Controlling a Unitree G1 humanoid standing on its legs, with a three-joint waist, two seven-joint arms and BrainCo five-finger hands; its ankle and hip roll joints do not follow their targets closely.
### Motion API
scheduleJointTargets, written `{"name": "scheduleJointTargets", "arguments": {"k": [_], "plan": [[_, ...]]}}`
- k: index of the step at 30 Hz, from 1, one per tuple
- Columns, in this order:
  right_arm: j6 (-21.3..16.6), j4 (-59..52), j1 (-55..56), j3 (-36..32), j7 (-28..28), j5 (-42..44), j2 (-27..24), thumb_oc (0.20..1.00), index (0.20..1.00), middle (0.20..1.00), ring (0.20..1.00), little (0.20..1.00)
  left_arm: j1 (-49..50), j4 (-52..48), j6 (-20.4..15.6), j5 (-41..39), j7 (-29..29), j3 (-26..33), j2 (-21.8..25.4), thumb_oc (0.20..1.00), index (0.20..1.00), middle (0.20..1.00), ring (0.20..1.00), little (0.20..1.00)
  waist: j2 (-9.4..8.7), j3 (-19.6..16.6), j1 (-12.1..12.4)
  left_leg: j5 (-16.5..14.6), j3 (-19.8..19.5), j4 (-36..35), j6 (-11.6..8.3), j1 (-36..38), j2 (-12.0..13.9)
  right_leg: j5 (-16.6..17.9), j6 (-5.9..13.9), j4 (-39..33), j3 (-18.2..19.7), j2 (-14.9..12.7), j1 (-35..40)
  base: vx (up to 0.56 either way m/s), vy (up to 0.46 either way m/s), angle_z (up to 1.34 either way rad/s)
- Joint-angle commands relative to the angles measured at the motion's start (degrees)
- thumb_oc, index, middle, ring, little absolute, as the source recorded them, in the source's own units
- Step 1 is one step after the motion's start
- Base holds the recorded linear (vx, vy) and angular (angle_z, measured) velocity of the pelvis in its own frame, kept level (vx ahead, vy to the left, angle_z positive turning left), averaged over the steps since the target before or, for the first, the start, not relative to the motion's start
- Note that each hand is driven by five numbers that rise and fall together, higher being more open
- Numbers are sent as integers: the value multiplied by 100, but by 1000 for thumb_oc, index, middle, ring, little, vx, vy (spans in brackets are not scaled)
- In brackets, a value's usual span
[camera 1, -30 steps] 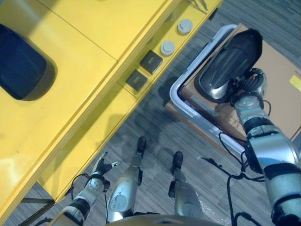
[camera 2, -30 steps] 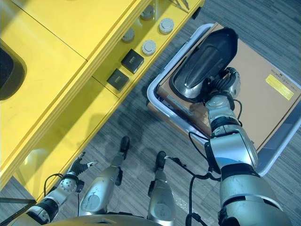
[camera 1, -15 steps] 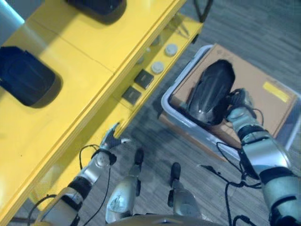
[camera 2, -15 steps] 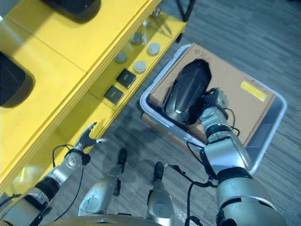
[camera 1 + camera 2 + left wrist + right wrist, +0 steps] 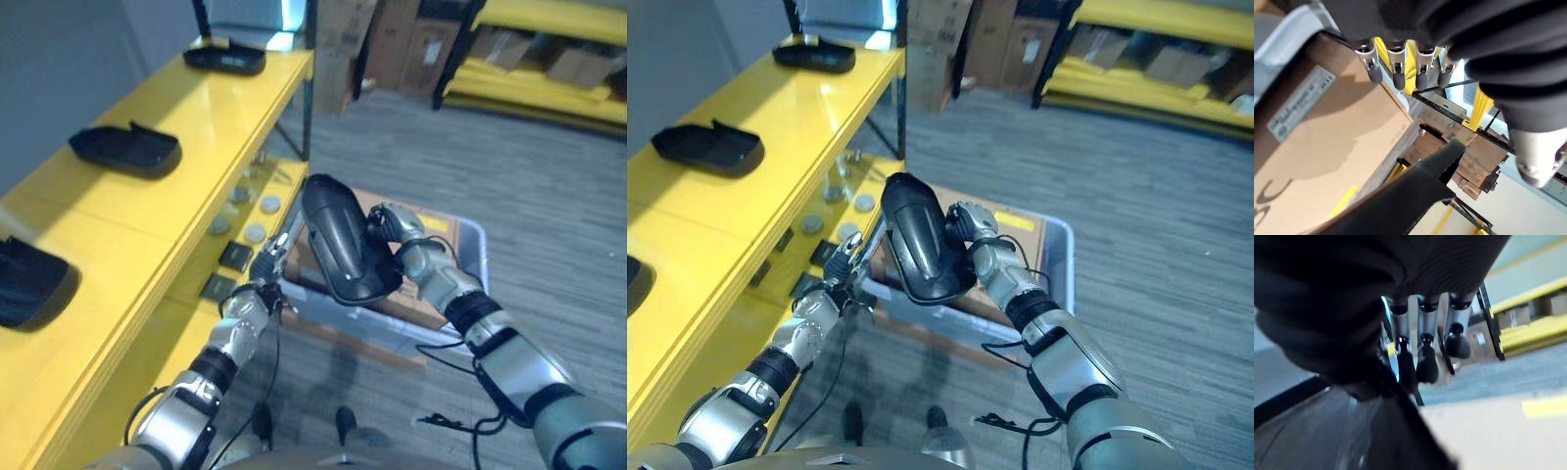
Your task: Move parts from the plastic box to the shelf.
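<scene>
A yellow shelf (image 5: pixel 147 225) runs along the robot's left, its top board carrying black moulded parts (image 5: pixel 125 149) well away from both hands, with small round and square pieces (image 5: pixel 235 257) on the tier below. Beneath the raised hands sits the grey plastic box (image 5: pixel 468 257) holding a cardboard carton (image 5: pixel 431 220).

Held clear above that box is the task's thing — a long black moulded shell (image 5: pixel 338 235), glossy and hollow. The right hand (image 5: pixel 390 227) grips its right edge, fingers curled around the rim; in the right wrist view the dark fingertips (image 5: pixel 1422 367) show beyond the shell's rim. The left hand (image 5: pixel 269 262) hangs just beside the shell's left edge, fingers straight and apart, holding nothing.

The shell's long axis runs steeply — upper end away from the robot, lower end toward the robot. The shelf lies to the left of both hands, so the likely carry is sideways, with the left hand nearer the shelf.
</scene>
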Motion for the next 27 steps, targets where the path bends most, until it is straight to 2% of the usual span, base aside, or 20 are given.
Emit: {"name": "scheduleJointTargets", "arguments": {"k": [1, 6, 9, 22, 23, 24, 25, 27], "plan": [[-139, 186, -166, 63, 12, -360, -389, 200, 200, 200, 200, 200, -246, 679, 69, -298, -245, -249, -95, 1000, 1000, 1000, 1000, 1000, -87, -578, 151, -644, 173, 149, -174, 379, 234, -271, 251, 242, -7, -152, -104, 50, -32, -16], [-170, -294, -65, 78, 116, -571, -441, 200, 200, 200, 200, 200, -266, 797, 187, -322, -287, -264, -255, 1000, 1000, 1000, 1000, 1000, -134, -747, 99, -729, 236, 166, -164, 622, 291, -366, 205, 301, 58, -90, 67, 47, -30, -14], [-211, -405, -7, 109, 160, -644, -280, 200, 200, 200, 200, 200, -304, 779, 241, -337, -367, -353, -356, 1000, 1000, 1000, 1000, 1000, -144, -825, 84, -756, 236, 167, -158, 728, 317, -418, 175, 305, 54, -61, 176, 17, -6, -5], [-403, -987, 167, 115, 249, -545, 311, 200, 200, 200, 200, 200, -433, 391, 211, -498, -472, -502, -434, 1000, 1000, 1000, 1000, 1000, -158, -804, 145, -684, 124, 179, -150, 650, 306, -401, 143, 325, -37, -59, 165, -4, 1, 1], [-451, -1078, 193, 129, 277, -511, 350, 200, 200, 200, 200, 200, -436, 374, 215, -456, -512, -518, -414, 890, 890, 890, 890, 890, -155, -795, 151, -681, 118, 182, -150, 639, 304, -400, 142, 326, -45, -62, 159, -11, 2, 13], [-461, -1142, 230, 105, 268, -510, 348, 200, 200, 200, 200, 200, -461, 240, 188, -501, -499, -530, -382, 576, 576, 576, 576, 576, -153, -789, 151, -675, 115, 184, -153, 625, 303, -397, 141, 330, -48, -62, 151, -14, 5, 15], [-546, -1403, 377, 12, 308, -217, 403, 200, 200, 200, 200, 200, -422, 189, 176, -376, -499, -564, -319, 200, 200, 200, 200, 200, -144, -775, 152, -661, 110, 185, -153, 610, 305, -391, 138, 333, -57, -67, 139, 9, 1, 13], [-580, -1554, 421, -20, 313, -153, 426, 200, 200, 200, 200, 200, -415, 224, 205, -387, -568, -521, -300, 200, 200, 200, 200, 200, -152, -760, 156, -698, 83, 174, -153, 627, 299, -426, 144, 329, -71, -74, 164, 5, -4, 11]]}}
